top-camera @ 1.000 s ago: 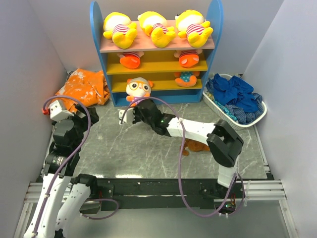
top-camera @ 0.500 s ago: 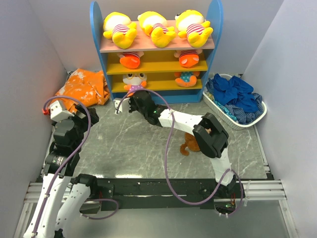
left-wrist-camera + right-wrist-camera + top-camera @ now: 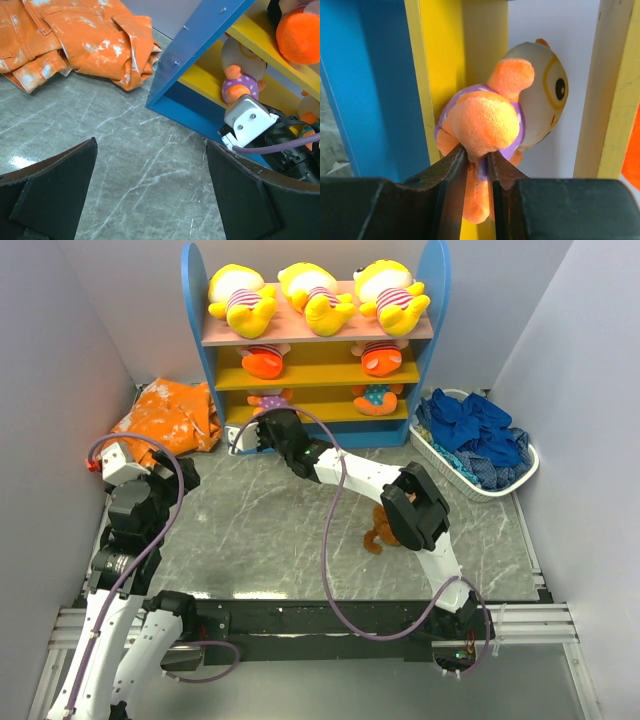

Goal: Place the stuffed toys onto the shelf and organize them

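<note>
Right gripper (image 3: 476, 152): my fingers are starting to open around an orange foot of the purple-shirted doll (image 3: 490, 120), reaching into the left end of the lowest yellow board.
Doll's place: inside the shelf (image 3: 193, 340), close by its blue left wall, head farther in than the feet. I cannot tell if it rests fully on the board.
Left gripper (image 3: 150, 145): spread wide with nothing in it, hovering over the table near the shelf's left corner.
Done: three yellow striped toys (image 3: 315, 295) lie on the pink top board, two orange-limbed toys (image 3: 263, 360) are on the middle board, and a dotted-shirt toy (image 3: 377, 397) is at the right of the lowest board.
To do: as I judge it, let this doll go, then fetch the brown monkey (image 3: 383, 532) lying on the table beside my right arm.
Progress: nearly finished by my reckoning, with one toy in hand and one on the table.
Not for shelving: the orange cloth (image 3: 170, 415) and the basket (image 3: 430, 450) of blue cloths.
</note>
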